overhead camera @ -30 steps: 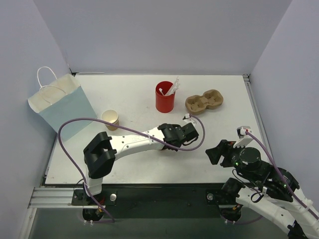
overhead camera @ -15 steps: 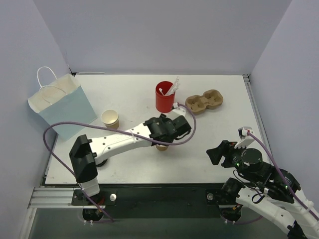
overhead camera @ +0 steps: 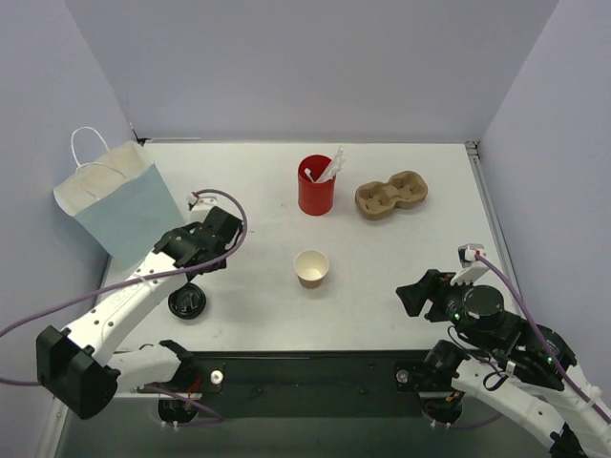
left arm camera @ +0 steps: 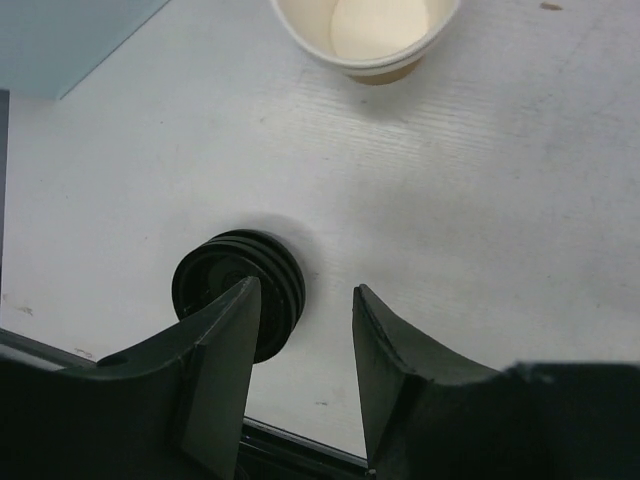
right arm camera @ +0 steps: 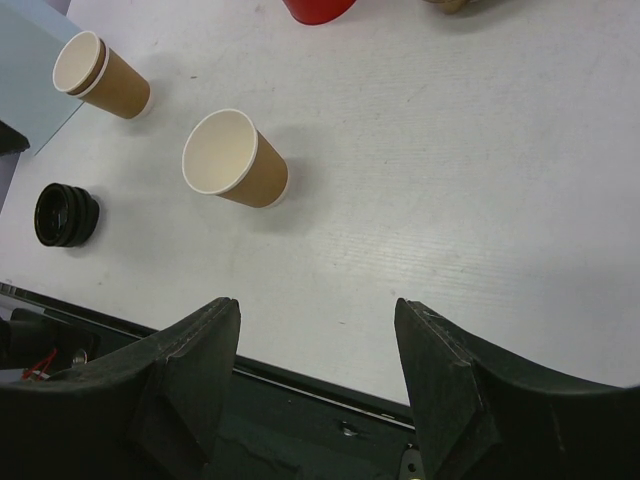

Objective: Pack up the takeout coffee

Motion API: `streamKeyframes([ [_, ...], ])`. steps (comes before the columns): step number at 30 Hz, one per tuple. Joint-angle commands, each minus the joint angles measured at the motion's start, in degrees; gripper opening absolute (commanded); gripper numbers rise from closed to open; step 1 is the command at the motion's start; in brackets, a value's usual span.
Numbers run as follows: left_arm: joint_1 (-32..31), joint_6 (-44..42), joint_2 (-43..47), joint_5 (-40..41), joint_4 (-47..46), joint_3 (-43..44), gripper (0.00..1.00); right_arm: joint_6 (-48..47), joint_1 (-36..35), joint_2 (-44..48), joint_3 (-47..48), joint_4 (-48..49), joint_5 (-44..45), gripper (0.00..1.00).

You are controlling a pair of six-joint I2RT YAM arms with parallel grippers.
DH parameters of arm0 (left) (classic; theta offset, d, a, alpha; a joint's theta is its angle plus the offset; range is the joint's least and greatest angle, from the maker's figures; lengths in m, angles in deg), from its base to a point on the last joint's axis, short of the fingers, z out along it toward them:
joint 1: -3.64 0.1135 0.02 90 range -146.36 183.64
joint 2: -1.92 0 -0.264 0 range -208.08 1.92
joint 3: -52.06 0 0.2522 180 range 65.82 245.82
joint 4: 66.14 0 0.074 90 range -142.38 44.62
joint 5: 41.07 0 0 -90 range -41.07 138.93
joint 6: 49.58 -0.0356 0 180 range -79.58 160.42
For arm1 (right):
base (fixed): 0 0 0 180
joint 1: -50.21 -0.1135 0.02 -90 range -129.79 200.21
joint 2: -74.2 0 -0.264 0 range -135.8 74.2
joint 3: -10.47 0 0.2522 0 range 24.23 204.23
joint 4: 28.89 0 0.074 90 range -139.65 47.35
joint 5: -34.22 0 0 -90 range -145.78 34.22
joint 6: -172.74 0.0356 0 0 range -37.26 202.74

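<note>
The takeout coffee is in view; no cup here wears a lid. A lidless kraft cup (overhead camera: 311, 268) (right arm camera: 235, 158) stands mid-table. Another lidless cup (left arm camera: 365, 35) (right arm camera: 100, 75) stands near the bag, hidden under my left arm in the top view. A stack of black lids (overhead camera: 186, 301) (left arm camera: 238, 290) (right arm camera: 66, 214) lies near the table's front left. My left gripper (overhead camera: 212, 239) (left arm camera: 306, 288) hovers open above the table, the lids below its fingers, nothing between them. My right gripper (overhead camera: 420, 291) (right arm camera: 318, 305) stands open and empty over the front edge.
A blue paper bag (overhead camera: 119, 200) with white handles stands at the left. The tall red cup (overhead camera: 316, 186) with white stirrers and a brown cardboard cup carrier (overhead camera: 390, 195) sit at the back. The table's dark front rail (right arm camera: 330, 400) runs below both grippers.
My left gripper opened and swung from the table's middle to the left, over the lids. A lidless cup now stands uncovered where it was. The right arm has not moved.
</note>
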Motion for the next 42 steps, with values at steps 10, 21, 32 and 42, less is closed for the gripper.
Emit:
streamKeyframes([
  [10, 14.23, 5.62, 7.87, -10.38, -6.9, -11.64, 0.52, 0.1, -0.29, -1.63, 0.32, 0.07, 0.81, 0.64],
  [21, 16.0, 13.88, 2.15, -12.76, -7.16, -14.63, 0.51, -0.51, -0.29, -2.42, 0.5, 0.69, 0.29, 0.64],
  [32, 16.08, 16.88, -0.04, -11.27, -8.92, -18.24, 0.45, -0.87, -0.29, -1.28, 0.06, 0.69, 0.64, 0.64],
  [42, 16.17, 16.7, 1.1, -9.51, -9.01, -18.41, 0.28, -0.69, -0.29, -1.36, -0.47, 0.69, 0.55, 0.64],
])
